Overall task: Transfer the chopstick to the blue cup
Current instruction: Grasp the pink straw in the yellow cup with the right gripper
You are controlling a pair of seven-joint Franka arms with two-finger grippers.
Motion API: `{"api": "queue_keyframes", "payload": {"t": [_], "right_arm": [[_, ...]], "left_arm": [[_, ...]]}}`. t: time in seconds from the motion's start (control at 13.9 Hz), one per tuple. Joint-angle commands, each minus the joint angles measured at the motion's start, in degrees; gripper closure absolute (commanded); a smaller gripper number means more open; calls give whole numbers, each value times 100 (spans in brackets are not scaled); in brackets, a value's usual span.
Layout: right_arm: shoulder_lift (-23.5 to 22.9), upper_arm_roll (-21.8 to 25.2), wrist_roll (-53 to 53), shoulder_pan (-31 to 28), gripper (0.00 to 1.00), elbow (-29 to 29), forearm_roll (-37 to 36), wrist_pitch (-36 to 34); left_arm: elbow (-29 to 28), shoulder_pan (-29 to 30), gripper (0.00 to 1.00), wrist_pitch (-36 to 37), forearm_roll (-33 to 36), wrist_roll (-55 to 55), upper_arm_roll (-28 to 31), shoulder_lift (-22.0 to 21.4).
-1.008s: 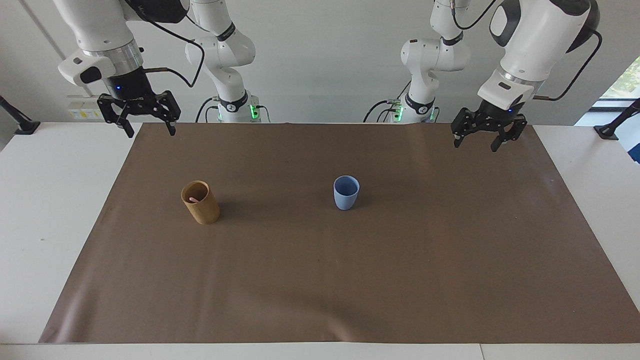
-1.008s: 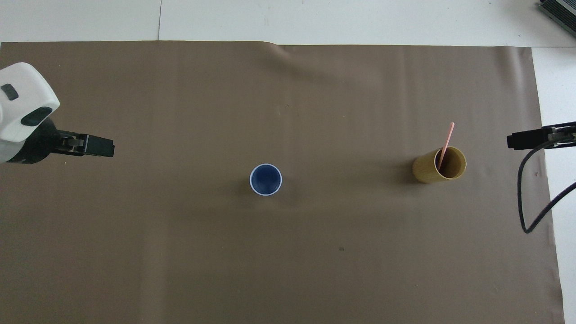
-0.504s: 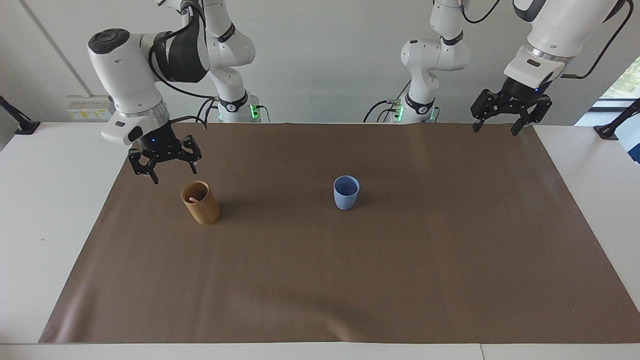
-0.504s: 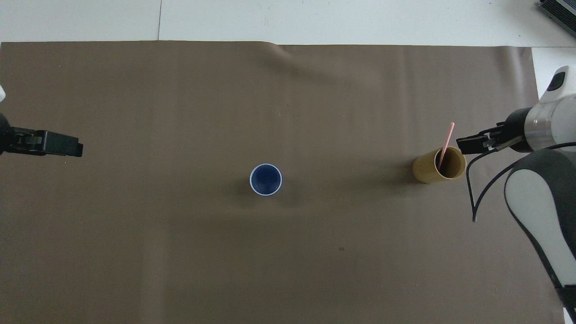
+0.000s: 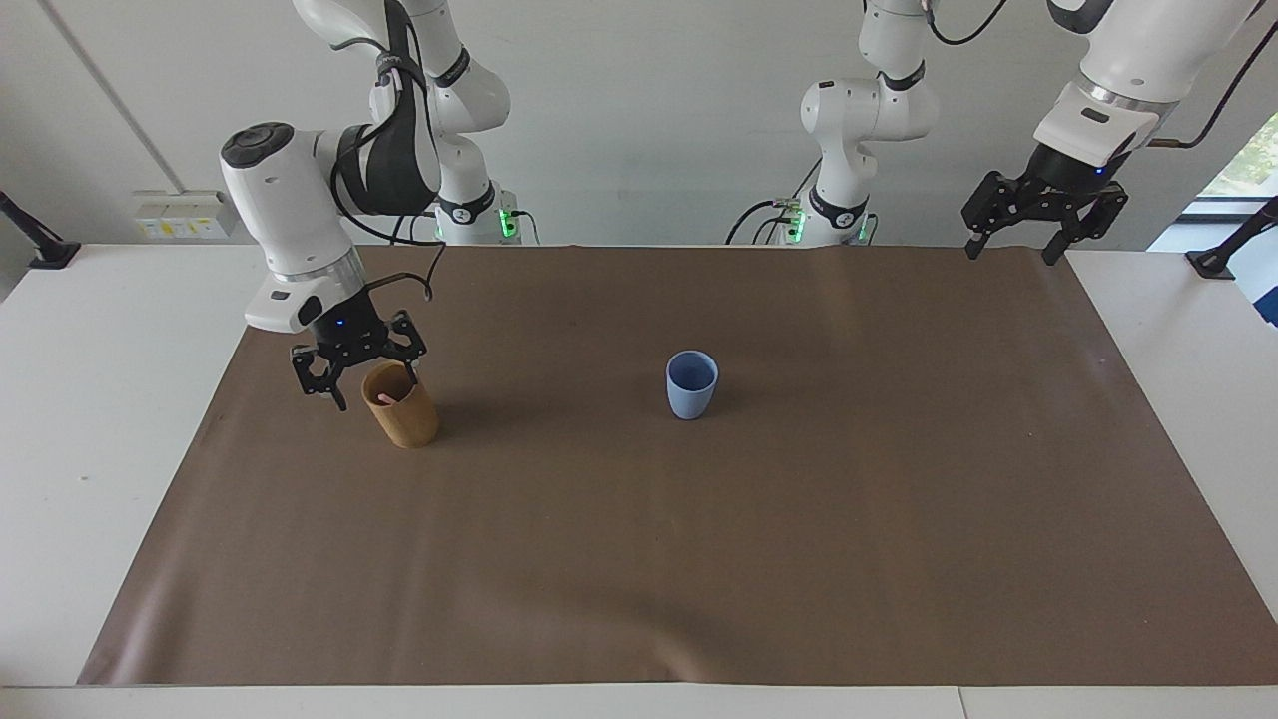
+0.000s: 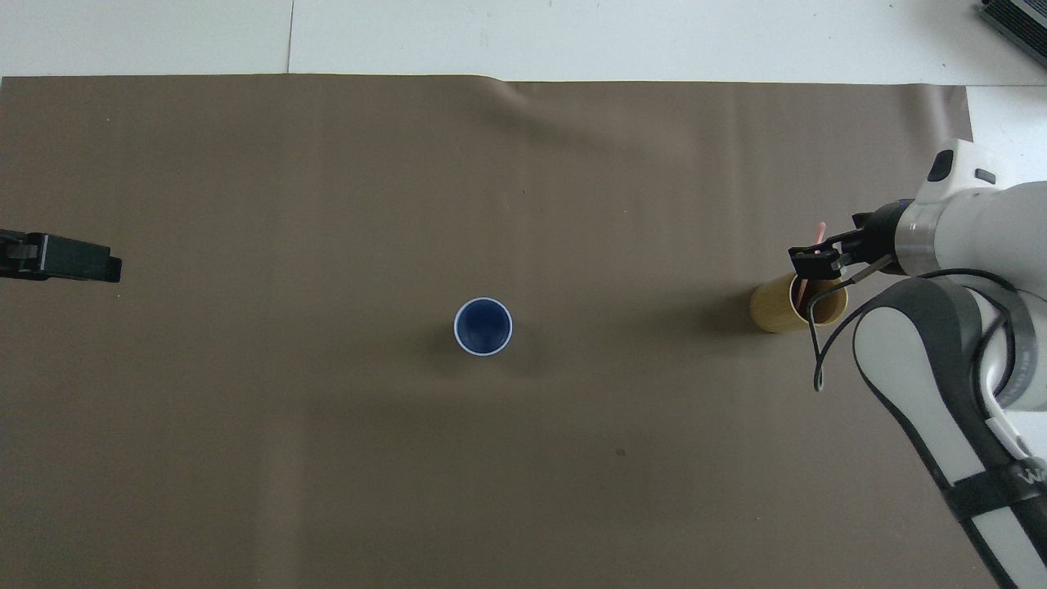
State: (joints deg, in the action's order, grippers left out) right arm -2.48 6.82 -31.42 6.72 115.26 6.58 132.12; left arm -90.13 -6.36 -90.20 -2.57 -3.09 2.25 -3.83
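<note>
Chopstick (image 5: 385,398) stood in tan bamboo cup (image 5: 401,407), tip above rim, toward right arm's end of brown mat (image 5: 639,559). Right gripper (image 5: 368,384) hung over that cup's rim, fingers spread wide, nothing gripped. Blue cup (image 5: 691,384) upright mid-mat, well apart from tan bamboo cup, no obstruction between. Left gripper (image 5: 1011,247) waited raised over mat's edge nearest left arm, fingers apart, empty.
</note>
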Motion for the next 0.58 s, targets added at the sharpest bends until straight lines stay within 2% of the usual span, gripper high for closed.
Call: {"api": "queue_keyframes", "payload": {"t": [0.0,0.07,0.29,0.5], "right_arm": [[46,12,-355,-30,18,137,204,208],[28,3,-391,-22,26,198,308,322],[11,3,-610,-30,37,252,493,541],[-7,12,-743,-22,65,269,757,595]], "left_arm": [[154,100,0,187,63,-60,-75,67],[154,100,0,187,63,-60,-75,67],[154,100,0,187,63,-60,-75,76],[154,100,0,187,63,-60,-75,76]]}}
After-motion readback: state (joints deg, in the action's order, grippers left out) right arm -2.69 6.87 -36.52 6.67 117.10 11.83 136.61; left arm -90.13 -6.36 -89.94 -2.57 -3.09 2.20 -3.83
